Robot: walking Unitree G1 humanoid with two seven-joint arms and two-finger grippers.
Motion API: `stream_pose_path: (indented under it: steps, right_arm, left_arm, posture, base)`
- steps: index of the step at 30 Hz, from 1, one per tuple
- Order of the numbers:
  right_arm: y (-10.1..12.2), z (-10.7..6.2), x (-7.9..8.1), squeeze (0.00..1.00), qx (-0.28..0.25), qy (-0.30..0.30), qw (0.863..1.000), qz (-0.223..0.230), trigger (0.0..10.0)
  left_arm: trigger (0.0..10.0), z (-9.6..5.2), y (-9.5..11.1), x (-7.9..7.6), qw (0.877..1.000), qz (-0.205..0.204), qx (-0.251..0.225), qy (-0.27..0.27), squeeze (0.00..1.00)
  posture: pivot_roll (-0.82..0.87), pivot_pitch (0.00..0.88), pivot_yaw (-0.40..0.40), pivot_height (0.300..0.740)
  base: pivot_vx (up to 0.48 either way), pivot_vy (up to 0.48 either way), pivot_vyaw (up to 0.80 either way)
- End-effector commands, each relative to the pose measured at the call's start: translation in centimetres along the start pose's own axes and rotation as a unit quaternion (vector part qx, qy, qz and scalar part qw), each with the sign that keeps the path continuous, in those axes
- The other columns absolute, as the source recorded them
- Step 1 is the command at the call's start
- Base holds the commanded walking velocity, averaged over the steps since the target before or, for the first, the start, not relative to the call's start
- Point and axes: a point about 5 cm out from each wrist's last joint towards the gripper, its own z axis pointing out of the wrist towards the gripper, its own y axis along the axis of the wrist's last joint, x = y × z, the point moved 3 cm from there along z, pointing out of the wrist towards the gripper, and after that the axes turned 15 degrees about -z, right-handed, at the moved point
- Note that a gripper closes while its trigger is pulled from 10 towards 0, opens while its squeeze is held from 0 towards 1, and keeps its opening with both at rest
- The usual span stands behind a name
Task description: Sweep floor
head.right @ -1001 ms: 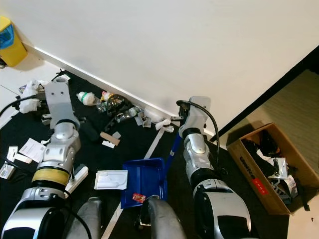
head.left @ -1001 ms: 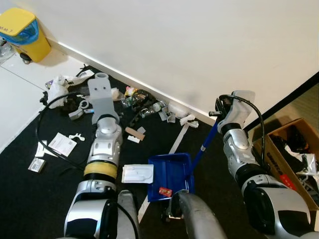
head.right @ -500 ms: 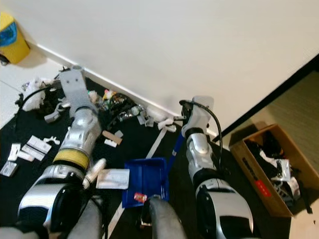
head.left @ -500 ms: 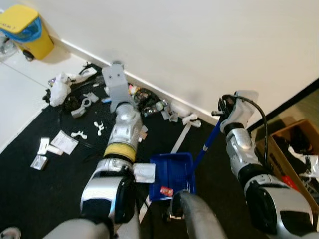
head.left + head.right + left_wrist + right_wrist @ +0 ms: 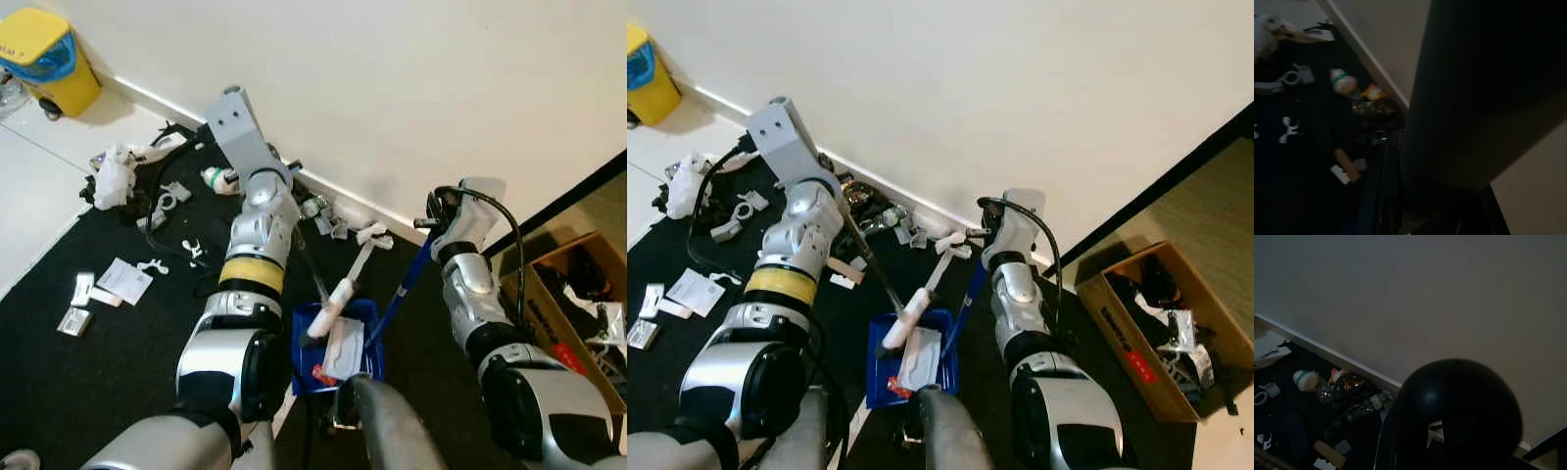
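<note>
Since a second ago our left arm has swung across toward the middle, and the white packet that lay on the carpet beside the blue dustpan [image 5: 338, 345] now sits inside it, next to a small red scrap [image 5: 319, 373] at the near edge. We see a white-headed brush [image 5: 331, 300] on a thin dark stick slanting down from our left arm, its white end resting over the pan's far-left rim, touching the packet [image 5: 345, 350].

Our left gripper, mostly behind the wrist block, is closed on the brush's stick. Our right gripper [image 5: 438, 211] is up at the top of the pan's long blue handle [image 5: 401, 290]; whether it is clenched on it we cannot tell.

Beyond the pan, litter lies along the skirting on the black carpet [image 5: 59, 377]: a green-banded bottle [image 5: 217, 178], crumpled wrappers, white paper bits [image 5: 122, 281]. Far left stands a yellow bin [image 5: 44, 61] with a blue liner. Right of us, an open cardboard box [image 5: 568, 313] holds dark and white odds and ends.
</note>
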Motion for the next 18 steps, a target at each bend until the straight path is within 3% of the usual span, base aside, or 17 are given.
stream_pose_path:
  steps: [1, 4, 7, 8, 10, 11, 12, 17, 18]
  right_arm:
    - [-2.0, -0.9, 0.6, 0.00, 0.045, 0.012, 0.999, 0.008, 10.0]
    - [-2.0, -0.8, 0.7, 0.00, 0.044, 0.011, 0.999, 0.009, 10.0]
    - [-1.8, -0.7, 0.8, 0.00, 0.042, 0.009, 0.999, 0.014, 10.0]
    - [-1.8, -0.7, 0.8, 0.00, 0.042, 0.009, 0.999, 0.014, 10.0]
    - [-1.8, -0.7, 0.8, 0.00, 0.044, 0.010, 0.999, 0.022, 10.0]
    - [-1.8, -0.7, 0.8, 0.00, 0.044, 0.010, 0.999, 0.022, 10.0]
    - [-1.9, -0.7, 0.9, 0.00, 0.047, 0.018, 0.998, 0.033, 10.0]
    - [-2.0, -0.7, 1.2, 0.00, 0.046, 0.033, 0.997, 0.042, 10.0]
    - [-2.0, -0.7, 1.2, 0.00, 0.045, 0.037, 0.997, 0.049, 10.0]
  left_arm:
    - [10.0, -0.9, 0.4, -3.6, 0.997, -0.021, 0.008, -0.073, 0.00]
    - [10.0, -0.9, 1.7, -3.0, 0.995, 0.021, -0.009, -0.094, 0.00]
    - [10.0, -0.9, 3.6, -1.0, 0.989, 0.092, -0.023, -0.110, 0.00]
    - [10.0, -0.9, 3.6, -1.0, 0.989, 0.092, -0.023, -0.110, 0.00]
    - [10.0, -1.3, 4.8, 0.2, 0.981, 0.140, -0.015, -0.137, 0.00]
    - [10.0, -1.3, 4.8, 0.2, 0.981, 0.140, -0.015, -0.137, 0.00]
    - [10.0, -1.7, 6.0, 1.4, 0.973, 0.178, -0.018, -0.143, 0.00]
    - [10.0, -1.9, 7.6, 2.6, 0.968, 0.207, -0.044, -0.137, 0.00]
    - [10.0, -1.9, 8.5, 3.8, 0.966, 0.217, -0.064, -0.122, 0.00]
  posture:
    - [0.03, 0.212, -0.085, 0.740]
    - [0.04, 0.209, -0.082, 0.740]
    - [0.04, 0.208, -0.078, 0.740]
    - [0.04, 0.208, -0.078, 0.740]
    - [0.04, 0.209, -0.077, 0.740]
    - [0.04, 0.209, -0.077, 0.740]
    - [0.05, 0.209, -0.079, 0.740]
    - [0.05, 0.206, -0.080, 0.740]
    - [0.06, 0.199, -0.080, 0.740]
  base:
    - [0.000, 0.000, 0.00]
    - [0.000, 0.000, 0.00]
    - [0.000, 0.000, 0.00]
    - [0.000, 0.000, 0.00]
    - [0.000, 0.000, 0.00]
    - [0.000, 0.000, 0.00]
    - [0.000, 0.000, 0.00]
    - [0.000, 0.000, 0.00]
    - [0.000, 0.000, 0.00]
